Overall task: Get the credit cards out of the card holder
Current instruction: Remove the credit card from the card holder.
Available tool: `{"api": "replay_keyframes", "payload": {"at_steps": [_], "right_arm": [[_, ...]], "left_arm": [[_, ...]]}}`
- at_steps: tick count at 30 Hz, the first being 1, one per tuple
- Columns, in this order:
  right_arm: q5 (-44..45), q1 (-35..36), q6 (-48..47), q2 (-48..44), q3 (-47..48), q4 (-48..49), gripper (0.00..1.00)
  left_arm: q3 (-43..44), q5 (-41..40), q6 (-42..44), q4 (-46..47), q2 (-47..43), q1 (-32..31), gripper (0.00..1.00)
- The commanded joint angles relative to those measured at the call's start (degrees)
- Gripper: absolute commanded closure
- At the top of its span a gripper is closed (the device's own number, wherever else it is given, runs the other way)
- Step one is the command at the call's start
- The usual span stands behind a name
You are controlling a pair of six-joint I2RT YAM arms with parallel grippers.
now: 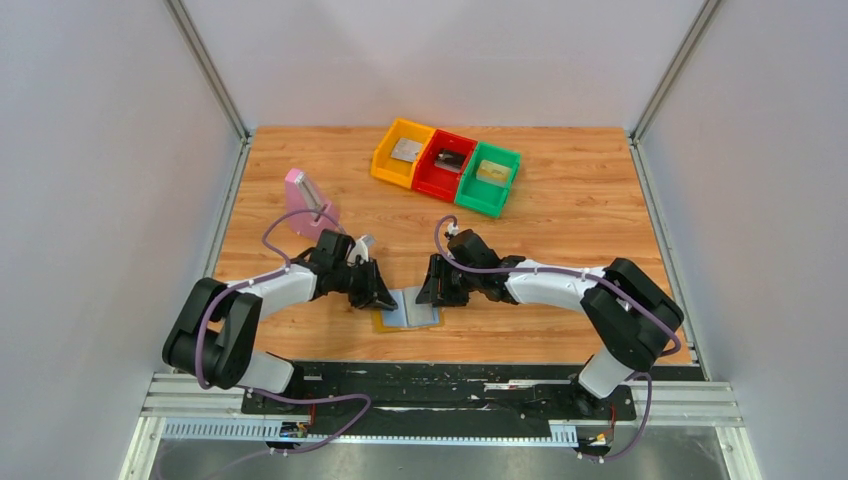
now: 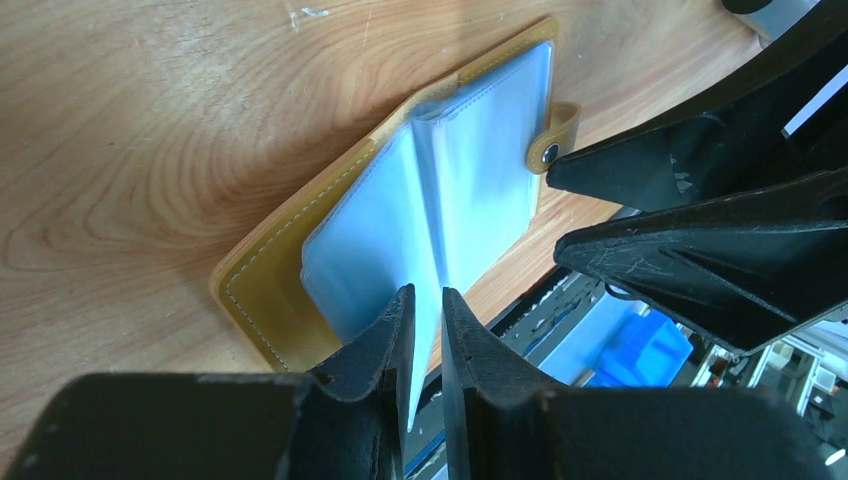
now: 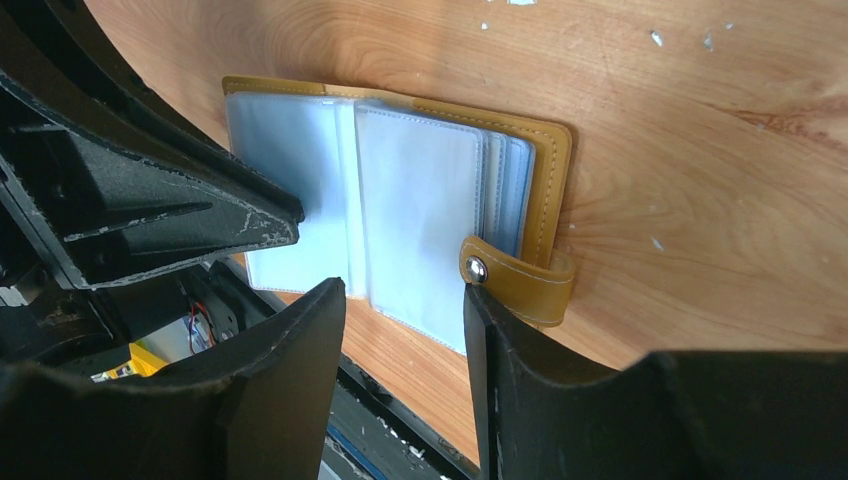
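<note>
Left gripper (image 2: 427, 318): jaws clenched to a narrow slit on one clear sleeve (image 2: 425, 220), which stands up from the spine of the card holder (image 2: 260, 290) and passes edge-on between the two fingers.

Right gripper (image 3: 402, 300): jaws released and well apart, straddling the near edge of the right-hand stack of sleeves and grasping nothing. Its right finger lies just beside the tan snap tab (image 3: 520, 282).

Card holder: lies open and flat on the wooden table (image 1: 580, 220) near the front edge, between the two grippers, with its mustard cover down and its pale blue sleeves up.

Sleeves: every one that shows in the wrist views looks clear and empty. The lower leaves of the right-hand stack are covered, so their contents cannot be told.

Far side of the table: three bins stand in a row, well apart from the holder. The orange bin (image 1: 385, 160) holds a silver-grey card (image 1: 405, 150), the red bin (image 1: 432, 175) a dark grey card (image 1: 449, 159), and the green bin (image 1: 478, 196) a golden card (image 1: 492, 172). A pink block (image 1: 308, 203) stands to the left.

Progress, as a judgement: three credit cards are already out and sorted. What probably remains is to leaf through the last sleeves and confirm, or remove, any card there.
</note>
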Motion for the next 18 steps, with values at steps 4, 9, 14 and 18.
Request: {"api": "replay_keyframes", "payload": {"at_steps": [4,9,14,18], "right_arm": [[1.17,0.32,0.69,1.87,0.89,1.65,0.52],[1.03,1.24,0.89,2.84,1.25,1.71,0.54],[3.39,2.55,1.62,3.94,2.58,-0.49,0.53],[4.73,3.27,1.47,4.39,3.69,-1.94,0.52]], "left_arm": [[-1.28,-0.65,0.48,2.54,0.75,-0.23,0.76],[-1.99,-0.90,0.42,3.35,1.78,-0.23,0.76],[-2.19,-0.82,0.48,3.50,1.71,-0.23,0.76],[-2.41,-0.65,0.61,3.48,1.67,-0.23,0.76]]}}
